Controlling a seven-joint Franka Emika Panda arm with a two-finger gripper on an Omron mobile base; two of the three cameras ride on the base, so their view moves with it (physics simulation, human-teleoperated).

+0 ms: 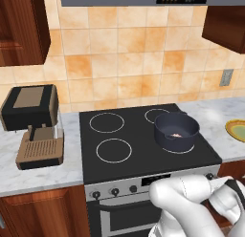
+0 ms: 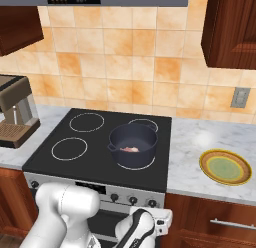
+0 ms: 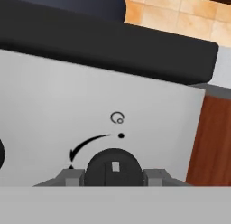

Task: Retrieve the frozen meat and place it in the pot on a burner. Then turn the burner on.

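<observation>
Frozen meat (image 2: 131, 149) — small pale pinkish lump, lying on the floor of the pot (image 2: 133, 145), slightly toward the pot's near side; also seen in the left base view (image 1: 177, 134).

Pot — round, dark blue-grey, low straight sides, wide rim; stands upright on the front right burner (image 1: 181, 147) of the stove, whose white ring shows just past its base.

Stove (image 1: 139, 150) — black glass top with 4 ringed burners; 3 are bare. Grey front panel below, carrying a row of dark knobs (image 2: 132, 200) and a small display.

Knob (image 3: 113, 168) — round, black, with a white marker at its middle; the far right one on the panel, near the panel's right edge beside the brown cabinet. A curved arrow, a dot and a small ring symbol are printed above it.

Gripper (image 3: 113, 175) — low in front of the stove panel, at the far right knob. The 2 grey fingertips (image 3: 70, 177) sit on either side of the knob, close to its edges; jaws spread about the knob's width, though I cannot tell whether they touch it.

Table (image 2: 200, 139) — marbled grey top on both sides of the stove.

Plate (image 2: 225, 167) — yellow-green with a brown rim, on the table right of the stove, well apart from the pot.

Coffee machine (image 1: 34, 126) — black and brown, on the table left of the stove.

Wall socket (image 2: 241, 97) — on the orange tiles, above the plate.
</observation>
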